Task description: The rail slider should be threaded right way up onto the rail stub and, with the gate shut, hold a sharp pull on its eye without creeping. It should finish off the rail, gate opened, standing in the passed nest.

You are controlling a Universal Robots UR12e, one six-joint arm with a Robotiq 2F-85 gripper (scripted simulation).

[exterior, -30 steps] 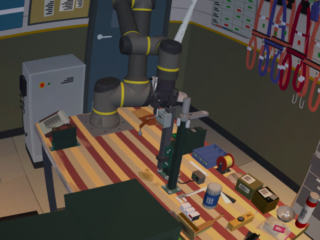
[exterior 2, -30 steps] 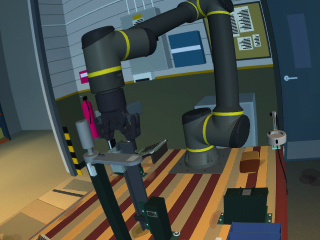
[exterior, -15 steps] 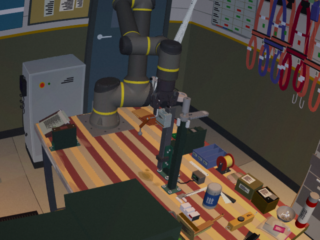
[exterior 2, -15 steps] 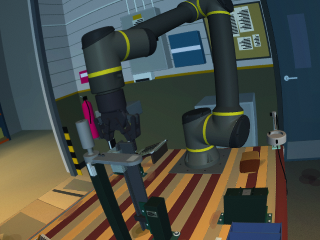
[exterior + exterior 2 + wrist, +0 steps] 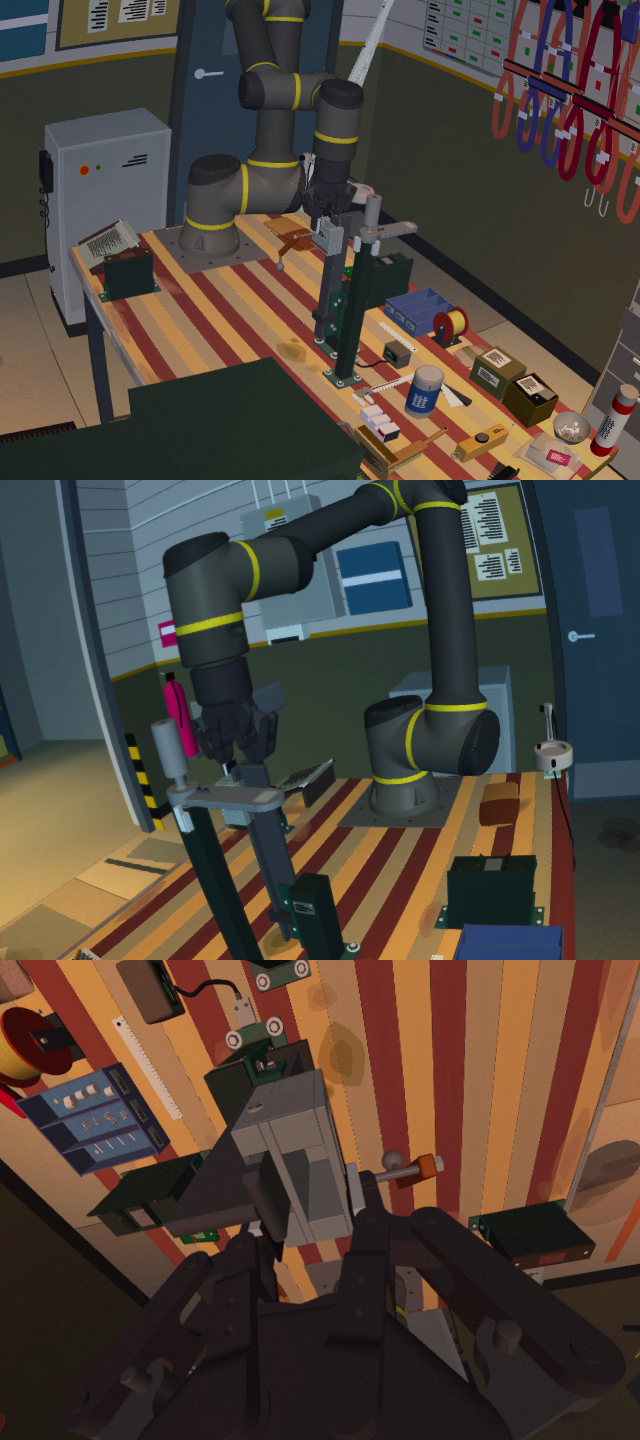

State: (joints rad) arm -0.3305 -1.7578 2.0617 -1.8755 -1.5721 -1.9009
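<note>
In the middle of the striped bench the dark rail stub [image 5: 331, 281] stands upright on a green base. The grey rail slider [image 5: 329, 236] [image 5: 297, 1166] sits at the top of the rail, with a thin lever ending in an orange grip and a ball [image 5: 408, 1166] sticking out to one side. Next to the rail a dark green post [image 5: 356, 310] carries a grey arm with a cylinder handle [image 5: 173, 754]. My gripper [image 5: 326, 209] [image 5: 235, 748] [image 5: 310, 1228] hangs straight over the slider's top and is closed on the slider.
A blue parts tray [image 5: 416, 309] lies right of the rail, beside a yellow cable spool [image 5: 451, 324]. Dark green nest blocks sit at the bench's left [image 5: 128, 274] and behind the post [image 5: 390, 276]. Boxes, a can [image 5: 424, 391] and small tools crowd the near right end.
</note>
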